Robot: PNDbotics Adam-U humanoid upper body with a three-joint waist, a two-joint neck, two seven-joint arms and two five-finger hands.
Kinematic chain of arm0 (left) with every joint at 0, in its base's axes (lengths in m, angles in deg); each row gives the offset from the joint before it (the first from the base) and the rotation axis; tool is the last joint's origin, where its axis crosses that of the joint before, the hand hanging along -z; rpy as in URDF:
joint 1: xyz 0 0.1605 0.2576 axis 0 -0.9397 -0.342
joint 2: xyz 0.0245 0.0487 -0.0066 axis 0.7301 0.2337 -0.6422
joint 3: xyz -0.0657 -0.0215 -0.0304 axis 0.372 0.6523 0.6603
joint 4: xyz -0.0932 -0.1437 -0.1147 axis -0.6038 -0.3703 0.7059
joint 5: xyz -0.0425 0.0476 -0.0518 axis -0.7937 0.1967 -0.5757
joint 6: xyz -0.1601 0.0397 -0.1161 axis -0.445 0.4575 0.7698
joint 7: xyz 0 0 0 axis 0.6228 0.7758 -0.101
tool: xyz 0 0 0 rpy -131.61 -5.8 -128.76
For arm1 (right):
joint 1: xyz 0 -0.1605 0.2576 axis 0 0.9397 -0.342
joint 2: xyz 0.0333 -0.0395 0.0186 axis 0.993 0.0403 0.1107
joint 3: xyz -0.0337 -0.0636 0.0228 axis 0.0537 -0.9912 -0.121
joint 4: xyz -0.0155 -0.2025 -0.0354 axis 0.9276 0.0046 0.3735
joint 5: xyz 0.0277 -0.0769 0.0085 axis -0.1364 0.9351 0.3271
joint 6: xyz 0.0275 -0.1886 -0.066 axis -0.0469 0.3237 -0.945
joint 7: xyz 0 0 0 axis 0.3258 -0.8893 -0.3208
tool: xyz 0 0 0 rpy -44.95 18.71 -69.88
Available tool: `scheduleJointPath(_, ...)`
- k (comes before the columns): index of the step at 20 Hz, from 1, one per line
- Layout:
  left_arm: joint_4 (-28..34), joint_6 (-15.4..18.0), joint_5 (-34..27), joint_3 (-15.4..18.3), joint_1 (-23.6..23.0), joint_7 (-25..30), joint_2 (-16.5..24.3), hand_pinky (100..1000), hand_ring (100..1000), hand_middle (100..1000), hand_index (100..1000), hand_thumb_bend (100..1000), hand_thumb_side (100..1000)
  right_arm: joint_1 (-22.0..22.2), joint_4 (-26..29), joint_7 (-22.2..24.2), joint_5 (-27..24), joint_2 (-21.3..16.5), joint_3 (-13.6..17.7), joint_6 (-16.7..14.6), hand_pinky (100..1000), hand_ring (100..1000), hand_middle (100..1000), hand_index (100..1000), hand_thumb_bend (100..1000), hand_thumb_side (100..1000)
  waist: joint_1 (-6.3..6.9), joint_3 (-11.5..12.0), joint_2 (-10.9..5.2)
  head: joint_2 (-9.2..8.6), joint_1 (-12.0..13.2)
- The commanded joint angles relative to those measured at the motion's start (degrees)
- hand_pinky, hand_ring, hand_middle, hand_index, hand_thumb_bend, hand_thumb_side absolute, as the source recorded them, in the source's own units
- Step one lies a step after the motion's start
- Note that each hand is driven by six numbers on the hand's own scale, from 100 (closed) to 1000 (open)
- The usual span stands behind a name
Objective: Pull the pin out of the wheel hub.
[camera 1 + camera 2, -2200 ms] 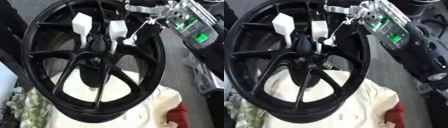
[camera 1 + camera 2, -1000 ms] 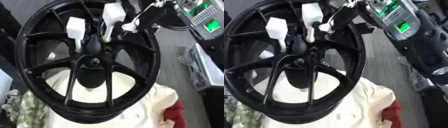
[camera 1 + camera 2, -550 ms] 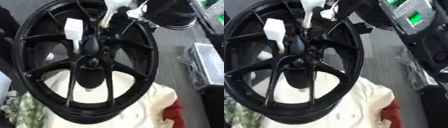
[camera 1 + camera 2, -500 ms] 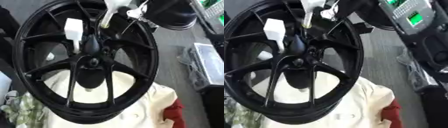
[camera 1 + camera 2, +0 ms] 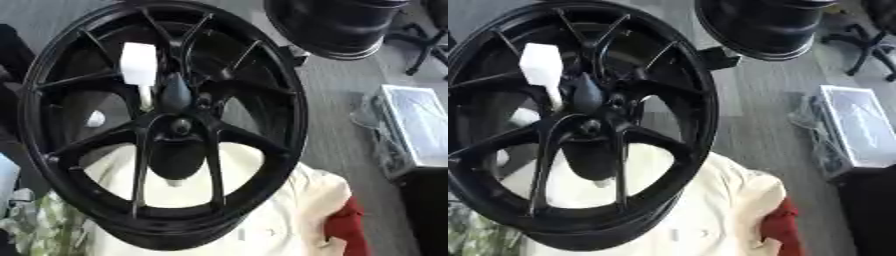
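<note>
A black spoked wheel (image 5: 262,95) stands tilted and fills the left of both views. Its hub (image 5: 179,127) sits at the centre, with a black cone-shaped cap (image 5: 175,92) just above it. One white pin (image 5: 138,65) with a blocky head stands in the hub area left of the cap, its thin stem running down toward the hub. Neither of my hands shows in either view. A large black rounded shape (image 5: 337,25) hangs at the top right; I cannot tell whether it belongs to my arm.
The wheel rests on a cream cloth (image 5: 289,210), with a red cloth (image 5: 350,227) at the lower right and a green patterned cloth (image 5: 35,225) at the lower left. A silver box (image 5: 418,130) lies on the grey floor at the right. A chair base (image 5: 868,42) stands at the top right.
My right hand rose with the second white pin, drew it up from the hub area and left the view at the top. The other white pin stays in place.
</note>
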Motion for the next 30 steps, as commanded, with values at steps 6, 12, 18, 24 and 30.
scheduleJointPath(6,1.69,0.23,0.3,1.2,0.52,-1.02,0.91,842,769,703,736,330,671,19.17,1.8,-5.05,12.16,9.82,9.96,-6.14,940,820,721,854,143,204,1.79,-1.18,-0.02,-0.41,1.72)
scheduleJointPath(12,1.79,0.19,0.13,1.48,0.67,-1.34,0.52,842,770,701,736,331,669,24.38,0.35,-0.96,16.88,17.89,11.82,-8.99,1000,897,843,924,111,555,3.04,-1.7,0.43,-0.62,3.03)
scheduleJointPath(18,1.86,0.16,0.03,1.47,0.82,-1.43,0.31,842,770,701,736,332,667,24.94,-0.96,-3.35,14.35,19.71,12.79,-10.53,995,880,815,907,100,528,3.47,-2.06,0.35,-0.53,3.35)
scheduleJointPath(24,1.85,0.16,0.05,1.33,0.84,-1.34,0.2,842,771,701,736,332,668,24.38,-1.11,-10.63,5.75,19.98,12.25,-10.58,975,838,765,871,100,485,3.26,-1.73,0.15,-0.51,3.4)
scheduleJointPath(30,1.8,0.19,0.05,1.29,0.8,-1.31,0.12,842,771,701,736,335,668,24.31,-2.63,-10.99,6.4,20.39,12.18,-9.2,976,845,794,882,100,356,2.94,-1.4,0.13,-0.6,3.39)
